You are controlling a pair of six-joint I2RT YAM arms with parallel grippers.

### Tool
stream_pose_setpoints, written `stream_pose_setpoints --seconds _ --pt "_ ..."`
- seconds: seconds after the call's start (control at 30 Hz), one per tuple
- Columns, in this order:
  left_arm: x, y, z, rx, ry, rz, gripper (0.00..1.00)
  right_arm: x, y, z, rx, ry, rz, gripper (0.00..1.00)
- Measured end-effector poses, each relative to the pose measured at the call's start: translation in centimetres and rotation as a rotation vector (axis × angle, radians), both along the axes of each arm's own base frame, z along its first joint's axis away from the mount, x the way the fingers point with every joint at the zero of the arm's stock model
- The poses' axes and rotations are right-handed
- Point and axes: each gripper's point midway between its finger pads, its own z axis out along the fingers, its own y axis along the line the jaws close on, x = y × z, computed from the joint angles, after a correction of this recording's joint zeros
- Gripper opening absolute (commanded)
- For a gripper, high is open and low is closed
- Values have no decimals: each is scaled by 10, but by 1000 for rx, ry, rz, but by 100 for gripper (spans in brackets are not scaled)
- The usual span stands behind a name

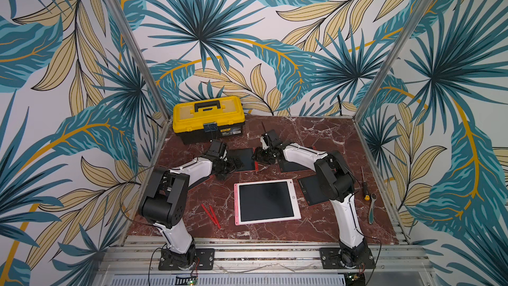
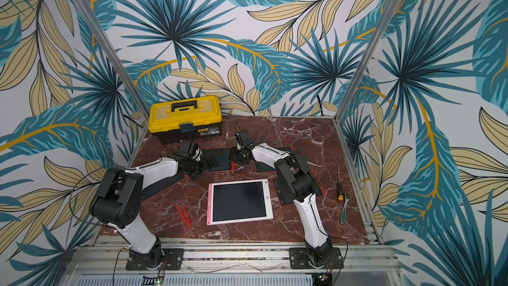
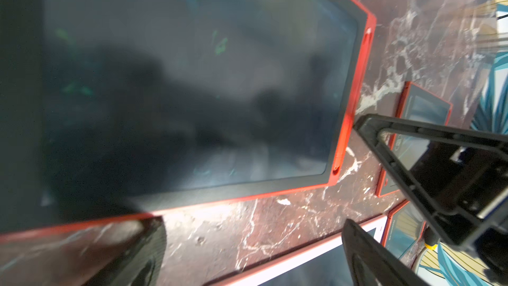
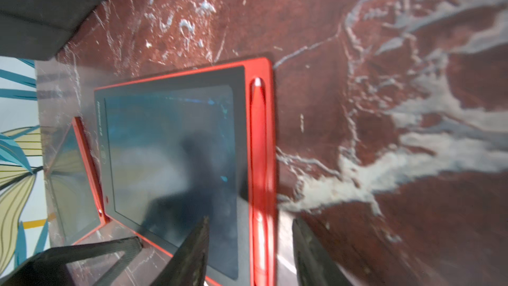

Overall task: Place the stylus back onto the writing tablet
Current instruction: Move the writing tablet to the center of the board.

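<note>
A small writing tablet (image 1: 243, 158) with a black screen and red rim lies flat at the back middle of the table, between my two grippers. In the right wrist view a red stylus (image 4: 258, 147) lies in the groove along that tablet's (image 4: 170, 147) edge. My right gripper (image 4: 251, 237) is open, its two fingers standing either side of the stylus end with a gap on both sides. The left gripper (image 3: 253, 246) is wide open over bare marble beside the tablet (image 3: 192, 78), holding nothing. Two more red styluses (image 1: 210, 214) lie loose at the front left.
A pink-rimmed tablet (image 1: 266, 201) lies at the front middle. More red-rimmed tablets (image 1: 310, 191) lie under the right arm. A yellow toolbox (image 1: 208, 118) stands at the back left. A screwdriver (image 1: 364, 185) and a ratchet (image 1: 371, 207) lie along the right edge.
</note>
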Motion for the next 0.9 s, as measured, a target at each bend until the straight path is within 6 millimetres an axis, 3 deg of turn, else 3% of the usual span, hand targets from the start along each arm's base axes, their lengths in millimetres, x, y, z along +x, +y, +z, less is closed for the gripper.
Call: stream_pose_setpoints --seconds 0.23,0.37,0.47,0.73,0.9 --pt "-35 8 20 12 -14 -34 100 -25 -40 24 -119 -44 54 57" --pt "-54 4 36 9 -40 -63 100 -48 -57 49 -133 -87 78 57" --pt "-66 -8 45 7 -49 -112 100 -69 -70 57 -134 -91 79 57" --pt "-91 -14 64 7 -66 -183 100 -137 -109 42 -130 -11 20 57" --pt "-103 -10 56 16 -32 -186 100 -169 -124 29 -98 50 -29 57"
